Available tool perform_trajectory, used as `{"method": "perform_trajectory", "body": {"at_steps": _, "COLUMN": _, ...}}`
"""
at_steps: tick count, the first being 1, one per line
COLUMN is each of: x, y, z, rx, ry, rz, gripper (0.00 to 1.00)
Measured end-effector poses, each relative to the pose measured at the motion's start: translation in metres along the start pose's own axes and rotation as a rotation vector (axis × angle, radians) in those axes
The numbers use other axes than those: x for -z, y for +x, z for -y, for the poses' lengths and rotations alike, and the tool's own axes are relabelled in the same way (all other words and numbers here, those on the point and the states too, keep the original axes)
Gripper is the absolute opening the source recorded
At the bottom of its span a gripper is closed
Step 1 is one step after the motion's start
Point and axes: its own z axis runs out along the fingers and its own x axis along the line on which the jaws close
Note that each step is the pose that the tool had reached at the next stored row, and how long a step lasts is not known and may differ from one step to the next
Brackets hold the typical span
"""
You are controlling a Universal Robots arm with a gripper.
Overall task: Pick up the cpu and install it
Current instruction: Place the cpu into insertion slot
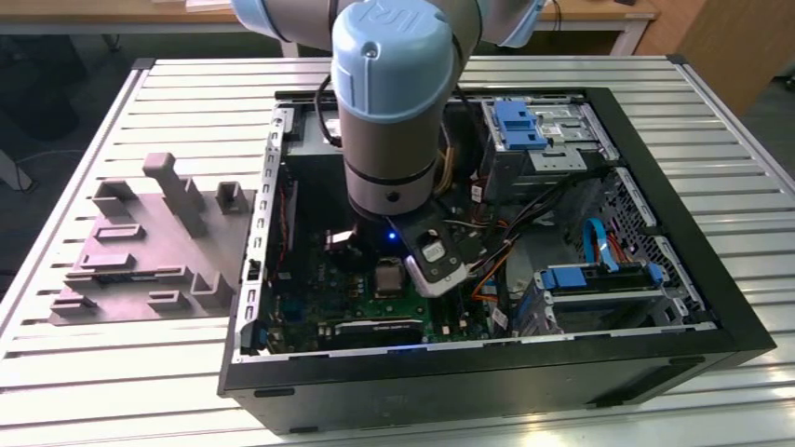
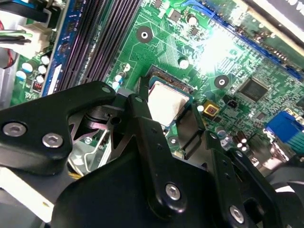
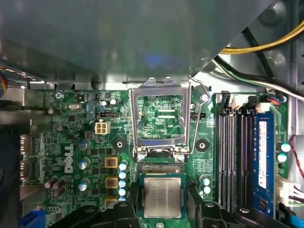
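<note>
Currently the slatted metal bench carries an open computer case, and the arm reaches into it over the green motherboard. The socket's load plate stands flipped open. The cpu lies at the socket, straddled by the end effector; clamped or let go, I cannot tell.

Risk: a tilted or offset chip could bend socket pins.

The bench looks level. A grey moulded tray sits beside the case, with wood-coloured furniture behind.

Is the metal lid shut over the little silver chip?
No, in the first wrist view the metal lid stands flipped open, leaving the cpu uncovered.
</note>
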Motion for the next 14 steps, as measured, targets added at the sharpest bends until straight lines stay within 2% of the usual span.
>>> {"method": "perform_trajectory", "body": {"at_steps": 14, "x": -0.0086, "y": 0.0008, "z": 0.0002, "rx": 0.0, "ry": 0.0, "rz": -0.0005, "gripper": 0.48}}
